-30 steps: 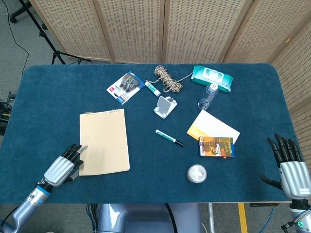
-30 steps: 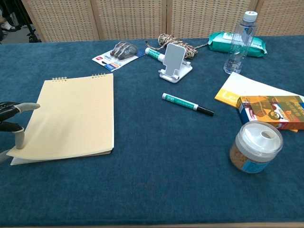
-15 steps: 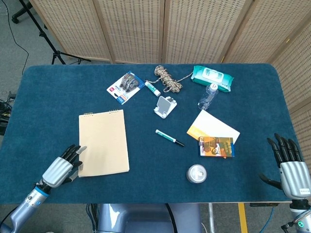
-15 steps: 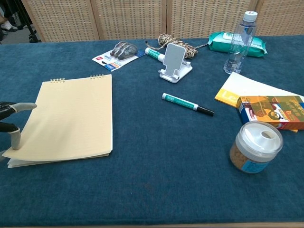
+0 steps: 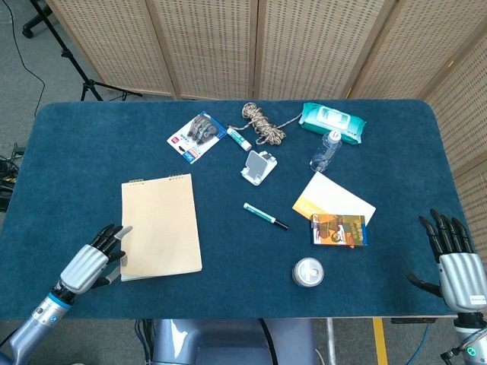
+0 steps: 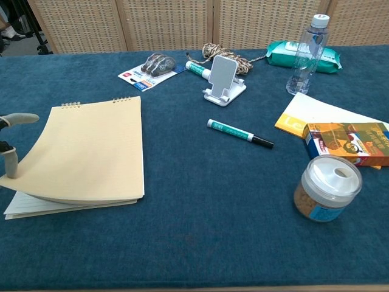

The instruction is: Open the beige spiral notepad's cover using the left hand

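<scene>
The left hand (image 5: 93, 262) pinched the near left corner of the notepad (image 5: 160, 225) cover, with one fingertip above the corner and one below it, as the chest view showed; the cover (image 6: 85, 152) was bowed up off the lined pages along most of its near edge, highest at that corner, while its far edge at the spiral lay flat. The notepad lay on the table (image 5: 91, 144) directly beyond and to the right of the fingers. The right hand (image 5: 455, 262) rested at the opposite edge, far from those fingers, with its fingers spread and holding nothing. The main risk, as I judged it, was that the thin cover would slip out of the pinch, because only a small corner lay between the fingertips and the bent sheet pushed back. A second risk was that the whole notepad would slide or turn on the cloth, since nothing held the pages down and the pull came from one corner. It was also possible that the lower finger had caught a page together with the cover; the pictures did not show this clearly. If the hand lifted too quickly toward the spiral, the cover could crease at the corner.
</scene>
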Robot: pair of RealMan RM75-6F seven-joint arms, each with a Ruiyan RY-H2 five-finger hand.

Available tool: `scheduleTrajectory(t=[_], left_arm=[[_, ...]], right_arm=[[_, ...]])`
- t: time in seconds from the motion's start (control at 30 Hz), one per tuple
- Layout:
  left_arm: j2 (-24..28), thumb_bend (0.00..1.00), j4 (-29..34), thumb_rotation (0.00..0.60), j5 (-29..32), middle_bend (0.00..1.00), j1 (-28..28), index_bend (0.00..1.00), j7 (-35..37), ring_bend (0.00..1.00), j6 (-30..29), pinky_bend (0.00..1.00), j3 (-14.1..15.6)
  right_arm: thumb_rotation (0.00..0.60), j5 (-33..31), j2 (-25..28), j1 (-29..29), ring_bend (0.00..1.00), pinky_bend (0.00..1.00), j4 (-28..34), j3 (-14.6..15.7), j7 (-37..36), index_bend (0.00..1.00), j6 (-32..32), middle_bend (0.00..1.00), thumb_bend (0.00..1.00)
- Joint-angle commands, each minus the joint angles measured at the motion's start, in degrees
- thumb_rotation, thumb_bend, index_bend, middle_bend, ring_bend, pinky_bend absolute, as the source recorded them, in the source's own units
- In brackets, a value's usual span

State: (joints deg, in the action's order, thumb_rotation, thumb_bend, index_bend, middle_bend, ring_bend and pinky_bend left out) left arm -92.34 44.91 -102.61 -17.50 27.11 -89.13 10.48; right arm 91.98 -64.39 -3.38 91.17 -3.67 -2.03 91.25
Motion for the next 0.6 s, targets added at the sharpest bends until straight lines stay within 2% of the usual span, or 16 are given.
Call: scheduleTrajectory(t=[0.03,0.2,0.33,0.47,0.6], left_arm=[[3.4,0.54,6.1,0.6,0.2,0.0,-1.4,0.8,-0.1,0.0,-0.9,0.0,-1.3],[8.3,0.57,15.3,0.6,-0.3,0.0,-2.4,0.81,-1.5,0.0,-1.0,0.0,-1.6],[12.2,0.57,22.5,0.6,-0.9,0.0,-2.7,0.81,-1.8,0.0,0.1,0.0,-0.5],[14.6,0.57,26.1,0.6,-2.6,0.0,-2.3,0.81,-2.5,0.0,0.5,0.0,1.4],[15.8,0.57,26.9,0.6,-3.9,0.0,-1.7,0.81,-1.3,0.0,-0.3,0.0,2.6]], right_arm=[[0.6,-0.1,0.0,0.0,0.0,0.0,0.0,0.0,0.0,0.0,0.0,0.0,0.0],[0.6,-0.2,0.0,0.0,0.0,0.0,-0.1,-0.1,-0.2,0.0,0.0,0.0,0.0],[0.6,-0.2,0.1,0.0,0.0,0.0,0.0,-0.1,-0.4,0.0,0.0,0.0,0.0],[0.6,-0.1,0.2,0.1,0.0,0.0,0.1,-0.2,-0.5,0.0,0.3,0.0,0.0],[0.6,0.0,0.2,0.2,0.0,0.0,0.1,-0.1,-0.5,0.0,0.3,0.0,0.0]])
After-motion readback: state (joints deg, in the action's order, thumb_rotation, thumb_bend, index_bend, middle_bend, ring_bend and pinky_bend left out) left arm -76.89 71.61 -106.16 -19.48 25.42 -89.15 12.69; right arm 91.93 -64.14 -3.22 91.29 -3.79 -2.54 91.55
